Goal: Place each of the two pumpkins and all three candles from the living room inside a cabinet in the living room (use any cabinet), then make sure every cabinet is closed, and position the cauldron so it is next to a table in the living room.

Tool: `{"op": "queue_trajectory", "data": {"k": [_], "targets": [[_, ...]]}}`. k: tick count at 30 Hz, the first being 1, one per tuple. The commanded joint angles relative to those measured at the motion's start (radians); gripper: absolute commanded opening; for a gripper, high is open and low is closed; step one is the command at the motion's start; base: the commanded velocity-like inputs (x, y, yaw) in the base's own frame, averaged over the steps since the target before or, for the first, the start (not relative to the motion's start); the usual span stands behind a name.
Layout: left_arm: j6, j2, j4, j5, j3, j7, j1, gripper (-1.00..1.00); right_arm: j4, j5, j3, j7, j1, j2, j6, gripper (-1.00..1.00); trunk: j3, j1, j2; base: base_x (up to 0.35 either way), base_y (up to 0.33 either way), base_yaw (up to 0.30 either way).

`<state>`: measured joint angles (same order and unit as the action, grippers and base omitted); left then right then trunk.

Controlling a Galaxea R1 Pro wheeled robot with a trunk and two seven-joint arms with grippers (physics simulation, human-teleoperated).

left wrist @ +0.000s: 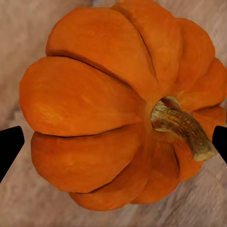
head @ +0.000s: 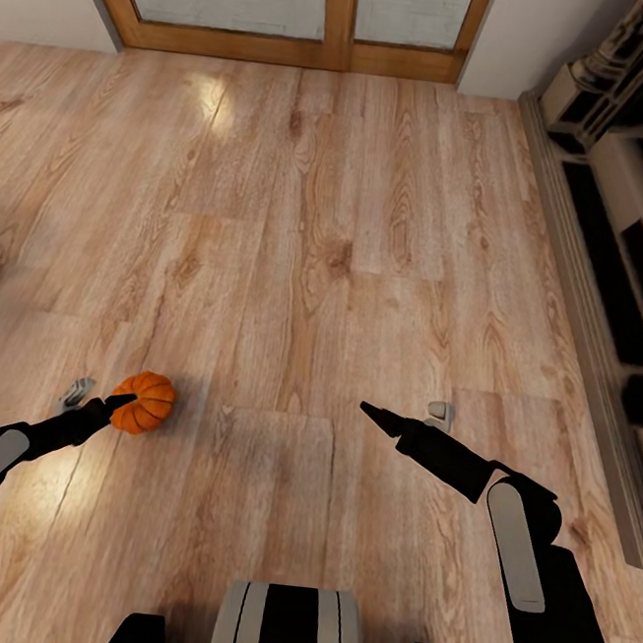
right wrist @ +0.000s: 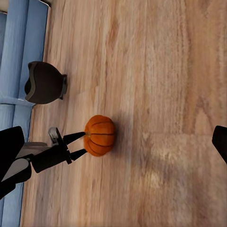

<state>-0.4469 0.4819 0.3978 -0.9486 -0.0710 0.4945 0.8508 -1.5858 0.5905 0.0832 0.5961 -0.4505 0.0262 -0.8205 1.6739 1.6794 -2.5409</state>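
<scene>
Wood flooring (head: 333, 214) spreads before us, and on it sits one pumpkin (head: 143, 402), squat, ribbed, orange, with a bent brown stem. Our left gripper (right wrist: 79, 144) has its fingers spread either side of it, seemingly readying a grasp. Our right gripper (head: 367, 409) hangs apart; we cannot tell its opening.

One pumpkin (head: 143, 402) (left wrist: 118, 104) (right wrist: 100, 135) lies on the wooden floor, small, orange and ribbed, with a short brown stem that points sideways. The black cauldron (right wrist: 42, 82) stands on the floor well apart from it, round-bellied, near a blue-grey surface.
</scene>
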Motion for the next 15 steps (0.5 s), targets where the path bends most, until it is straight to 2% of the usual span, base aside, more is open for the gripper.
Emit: {"op": "queue_trajectory", "data": {"k": [1, 8, 12, 15], "targets": [[-0.003, 0.001, 0.000, -0.010, -0.007, 0.001, 0.001, 1.00, 0.000, 0.002, 0.001, 0.002, -0.001, 0.000, -0.006, 1.00, 0.001, 0.000, 0.000, 0.000, 0.000, 0.000], [-0.003, 0.001, 0.000, -0.010, -0.007, 0.010, 0.001, 1.00, 0.000, 0.002, 0.001, 0.002, -0.001, 0.000, -0.006, 1.00, 0.001, 0.000, 0.000, 0.000, 0.000, 0.000], [-0.003, 0.001, 0.000, -0.010, -0.007, 0.010, 0.001, 1.00, 0.000, 0.002, 0.001, 0.002, -0.001, 0.000, -0.006, 1.00, 0.016, 0.002, -0.001, 0.000, 0.000, 0.000], [-0.003, 0.001, 0.000, -0.010, -0.007, 0.010, 0.001, 1.00, 0.000, 0.002, 0.002, 0.003, -0.001, 0.000, -0.006, 1.00, 0.016, 0.002, -0.001, 0.000, 0.000, 0.000]]}}
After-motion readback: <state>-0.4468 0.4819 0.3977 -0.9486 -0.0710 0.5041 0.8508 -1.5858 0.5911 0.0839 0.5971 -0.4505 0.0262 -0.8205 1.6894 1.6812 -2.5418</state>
